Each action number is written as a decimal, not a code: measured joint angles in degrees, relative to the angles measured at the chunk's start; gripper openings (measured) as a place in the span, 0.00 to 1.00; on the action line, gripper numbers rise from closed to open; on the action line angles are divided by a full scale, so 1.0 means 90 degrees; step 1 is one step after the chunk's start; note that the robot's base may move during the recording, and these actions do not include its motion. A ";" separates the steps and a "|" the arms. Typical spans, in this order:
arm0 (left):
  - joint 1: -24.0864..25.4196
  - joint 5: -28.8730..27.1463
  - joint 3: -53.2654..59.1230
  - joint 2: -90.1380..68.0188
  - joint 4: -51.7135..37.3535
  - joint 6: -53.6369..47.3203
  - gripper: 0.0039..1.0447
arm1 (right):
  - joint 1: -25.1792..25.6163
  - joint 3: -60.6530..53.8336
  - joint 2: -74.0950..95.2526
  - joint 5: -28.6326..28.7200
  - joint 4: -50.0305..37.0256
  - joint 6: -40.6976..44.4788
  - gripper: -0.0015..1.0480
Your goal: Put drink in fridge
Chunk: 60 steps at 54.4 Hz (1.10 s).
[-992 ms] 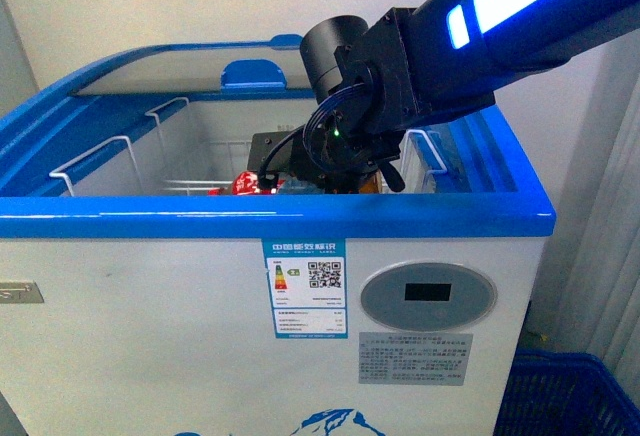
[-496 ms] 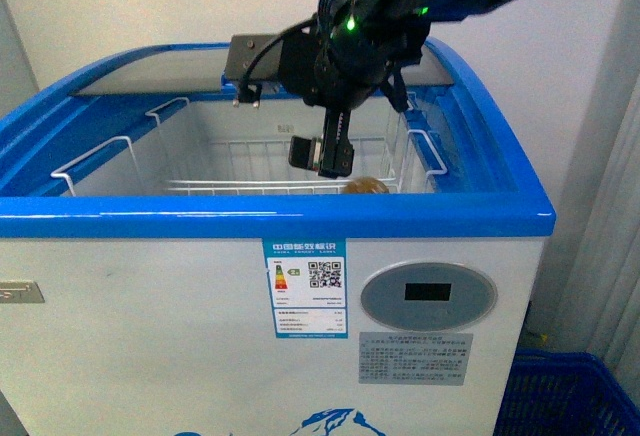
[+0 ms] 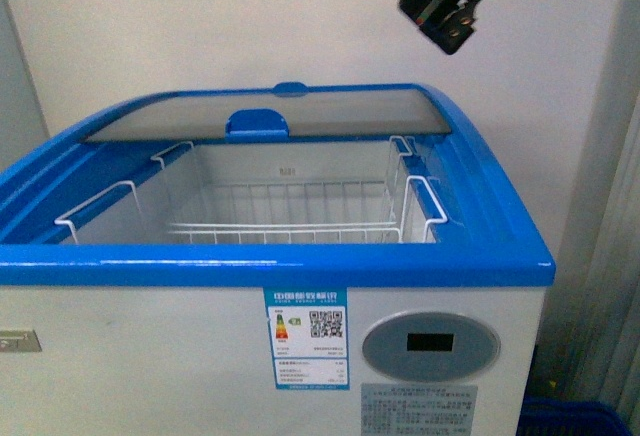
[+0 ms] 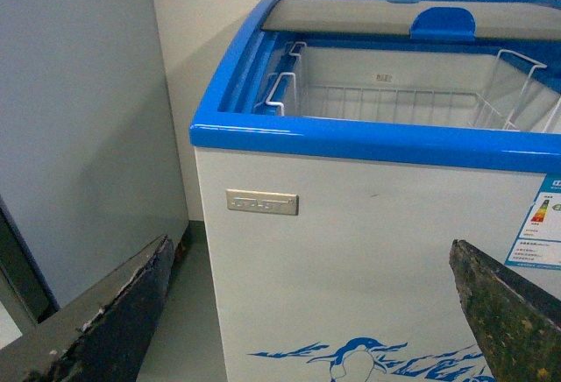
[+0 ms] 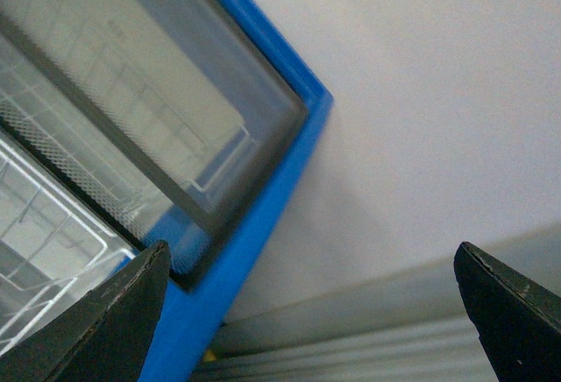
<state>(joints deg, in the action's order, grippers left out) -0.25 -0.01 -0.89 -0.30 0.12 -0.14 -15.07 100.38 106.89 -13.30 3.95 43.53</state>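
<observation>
The fridge (image 3: 300,261) is a white chest cooler with a blue rim, and its glass lid (image 3: 330,114) is slid to the back. White wire baskets (image 3: 290,226) hang inside the open part. No drink shows in any view. My right gripper (image 3: 440,16) hangs open and holds nothing, high above the fridge's back right corner. The right wrist view looks down past the open right gripper (image 5: 311,321) at the lid (image 5: 131,75) and the blue rim (image 5: 254,233). My left gripper (image 4: 311,329) is open and holds nothing, low before the fridge's front wall (image 4: 368,224) with its penguin decal (image 4: 355,360).
A tall grey cabinet (image 4: 70,119) stands close to the fridge's left side. A blue crate (image 3: 570,421) sits on the floor at the lower right. A white wall runs behind the fridge.
My right arm has risen out of the fridge, up and to the right. The red and brown items seen low in the basket earlier no longer show.
</observation>
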 joint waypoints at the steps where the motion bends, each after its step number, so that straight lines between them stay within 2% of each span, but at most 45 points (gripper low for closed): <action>1: 0.0000 0.0000 0.0000 0.0000 0.0000 0.0000 0.92 | 0.0063 -0.0204 -0.0226 -0.0027 0.0000 -0.0197 0.93; 6: 0.0000 0.0002 0.0000 0.0000 0.0000 0.0000 0.92 | 0.0265 -0.1003 -0.1083 -0.0121 0.0080 -0.1185 0.93; 7: 0.0000 0.0002 0.0000 0.0000 0.0000 0.0000 0.92 | 0.0755 -0.3412 -0.4044 -0.0061 0.0797 -0.3689 0.93; 10: 0.0000 0.0002 0.0000 0.0000 0.0000 0.0000 0.92 | 0.0889 -0.3619 -0.4396 0.0204 0.0619 -0.3898 0.90; 11: 0.0000 0.0027 0.0000 0.0000 0.0000 0.0000 0.92 | 0.1015 -0.3946 -0.4600 0.0573 0.0355 -0.4017 0.87; 13: 0.0000 0.0019 0.0000 0.0005 0.0000 0.0000 0.92 | 0.1139 -0.4376 -0.4986 0.0838 0.0160 -0.4112 0.84; 15: 0.0000 -0.0019 0.0000 0.0005 0.0000 0.0002 0.92 | 0.1384 -0.5442 -0.5899 0.1292 0.0238 -0.4308 0.78; 19: 0.0005 -0.0019 0.0000 0.0015 0.0000 0.0002 0.92 | 0.1632 -0.7354 -0.8187 0.1370 0.0449 -0.4573 0.65; 23: 0.0005 0.0007 0.0000 0.0010 0.0000 0.0002 0.92 | 0.1644 -0.8325 -0.9780 0.1433 0.0316 -0.4660 0.53; 31: 0.0005 0.0002 0.0000 0.0017 0.0000 0.0002 0.92 | 0.1656 -0.9032 -1.0494 0.1457 0.0104 -0.4733 0.35; 42: 0.0005 0.0000 0.0000 0.0017 0.0000 0.0002 0.92 | 0.1671 -0.9819 -1.0814 0.1472 -0.0092 -0.4738 0.02; 60: 0.0005 0.0002 0.0000 0.0017 0.0000 0.0002 0.92 | 0.1671 -1.0367 -1.1196 0.1481 -0.0279 -0.4765 0.03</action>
<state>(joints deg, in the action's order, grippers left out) -0.21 0.01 -0.89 -0.14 0.12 -0.12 -0.03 7.07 6.13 0.03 1.43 0.64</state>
